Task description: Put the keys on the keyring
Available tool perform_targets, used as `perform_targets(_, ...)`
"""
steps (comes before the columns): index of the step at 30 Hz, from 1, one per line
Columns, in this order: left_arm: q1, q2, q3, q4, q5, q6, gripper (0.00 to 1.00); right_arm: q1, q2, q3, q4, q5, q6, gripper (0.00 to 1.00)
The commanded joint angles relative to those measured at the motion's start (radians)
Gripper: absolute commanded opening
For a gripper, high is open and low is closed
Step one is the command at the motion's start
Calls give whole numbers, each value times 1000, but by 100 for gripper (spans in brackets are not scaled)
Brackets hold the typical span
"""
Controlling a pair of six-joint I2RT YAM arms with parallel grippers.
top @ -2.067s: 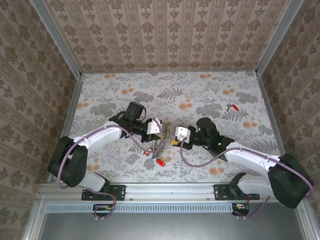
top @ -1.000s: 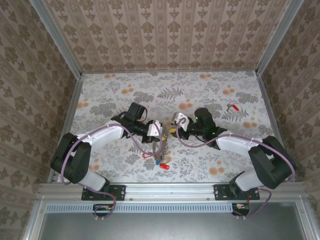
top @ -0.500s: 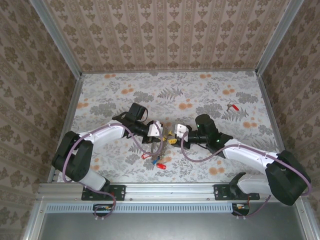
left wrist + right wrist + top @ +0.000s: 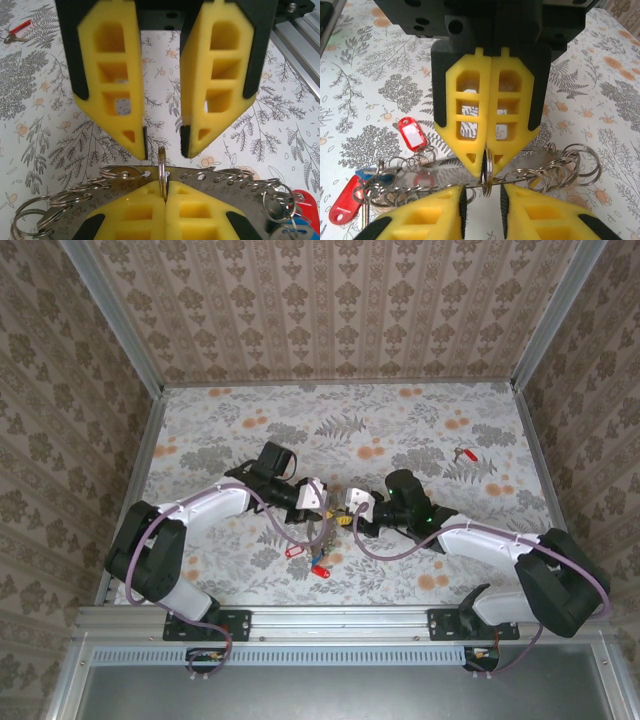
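The keyring is a curved metal band [image 4: 220, 192] hung with several small split rings. My left gripper [image 4: 165, 190] is shut on one upright ring [image 4: 162, 165] of it. My right gripper [image 4: 484, 200] faces it tip to tip, open, its pads standing on either side of that same ring [image 4: 487, 172] without touching it. In the top view the two grippers, left [image 4: 328, 512] and right [image 4: 344, 517], meet at the table's middle. Red [image 4: 412, 134] and blue [image 4: 367, 174] headed keys hang from the band's end. Another red key [image 4: 465, 454] lies apart at the far right.
The flowered tabletop [image 4: 400, 420] is walled by patterned panels. A metal rail [image 4: 340, 620] runs along the near edge by the arm bases. The loose red key with its ring [image 4: 15, 31] lies well away from both grippers.
My right gripper has come down from slightly farther back to the left gripper's tips, and its jaws have narrowed around the held ring. The left gripper stays shut.
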Motion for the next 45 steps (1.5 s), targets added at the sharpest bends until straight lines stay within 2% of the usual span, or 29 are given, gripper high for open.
perform_targets(1,-7,10,34,-39,46,26,0,4,29,20,31,7,-11,21)
perform_targets(9,-8,21,51,-75,26,32,0,6,47,8,103,-5,36,12)
perform_targets(11,-8,22,56,-82,22,32,0,6,48,2,115,-10,45,14)
perform_targets(13,-8,24,57,-85,15,32,0,6,47,-5,121,-19,51,23)
perform_targets(17,-9,28,58,-85,14,38,0,5,33,-13,120,-34,45,25)
perform_targets(23,-18,34,62,-91,-6,50,0,4,22,-14,87,-51,28,22)
perform_targets(27,-22,38,64,-92,-13,48,0,4,13,-9,71,-60,30,15)
perform_targets(29,-22,38,60,-86,-15,46,0,4,10,-12,62,-55,30,14)
perform_targets(33,-22,37,55,-80,-14,40,0,0,-7,-32,54,-32,35,25)
perform_targets(41,-22,58,75,-72,5,15,0,-2,-101,-81,2,-18,-10,25)
perform_targets(45,-22,64,78,-75,3,20,0,-2,-117,-85,0,-9,-9,29)
